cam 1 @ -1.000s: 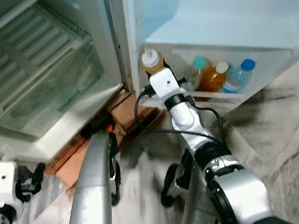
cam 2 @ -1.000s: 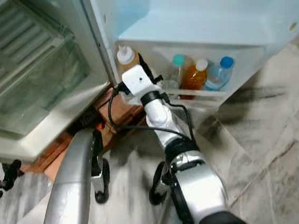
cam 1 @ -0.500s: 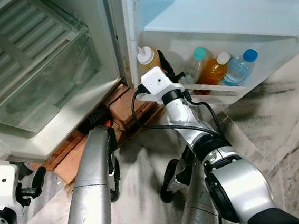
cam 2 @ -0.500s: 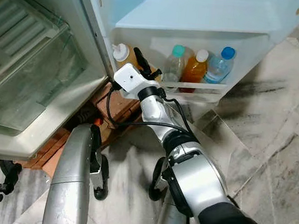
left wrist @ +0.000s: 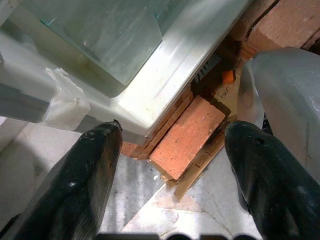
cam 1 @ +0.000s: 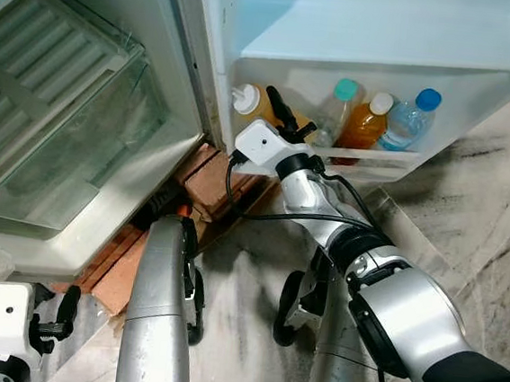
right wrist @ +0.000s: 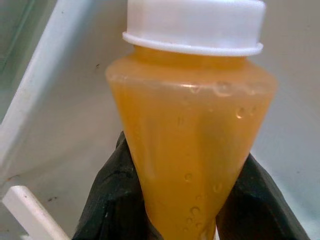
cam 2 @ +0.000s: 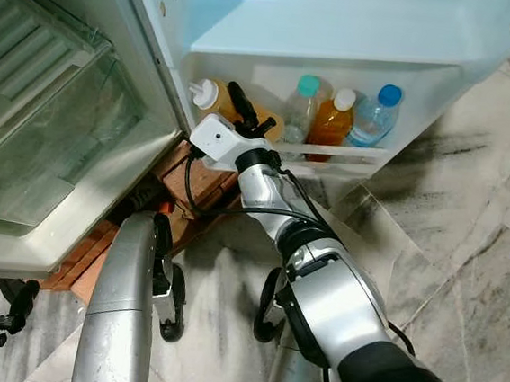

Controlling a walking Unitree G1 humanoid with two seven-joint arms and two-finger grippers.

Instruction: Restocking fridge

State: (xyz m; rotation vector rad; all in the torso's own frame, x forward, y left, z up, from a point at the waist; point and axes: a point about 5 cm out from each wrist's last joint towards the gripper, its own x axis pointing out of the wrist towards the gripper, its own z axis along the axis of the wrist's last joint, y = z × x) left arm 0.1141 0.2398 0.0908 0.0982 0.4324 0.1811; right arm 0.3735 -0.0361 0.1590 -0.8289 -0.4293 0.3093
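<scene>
The right arm (cam 1: 348, 254) reaches forward and down from the shoulder, bent at the elbow, its white wrist block just outside the front rail of the fridge door shelf (cam 1: 394, 156) and the right gripper (cam 1: 276, 114) poking over that rail into the shelf's near-hinge end. Its two black fingers (right wrist: 107, 200) are clamped on the orange juice bottle (right wrist: 192, 150), one on each side of the bottle's lower body, the white cap sticking out past them; the bottle leans well over inside the shelf, close to the shelf's end wall. Beyond the gripper along the shelf stand three more bottles: a clear bottle with a teal cap (cam 1: 338, 109) nearest, then an amber bottle with a white cap (cam 1: 367, 125), then a water bottle with a blue cap (cam 1: 408, 120), leaving a gap between the held bottle and the teal-capped one. On the gripper's other side, the fridge body's edge (cam 1: 189, 76) and its glass drawer (cam 1: 69, 146) stand close by. Below the wrist lie bricks (cam 1: 211, 182) under the fridge corner and open marble floor (cam 1: 468, 230). The left gripper (left wrist: 170, 170) hangs low beside the fridge base, fingers spread apart and holding nothing, with bricks and floor between them.
</scene>
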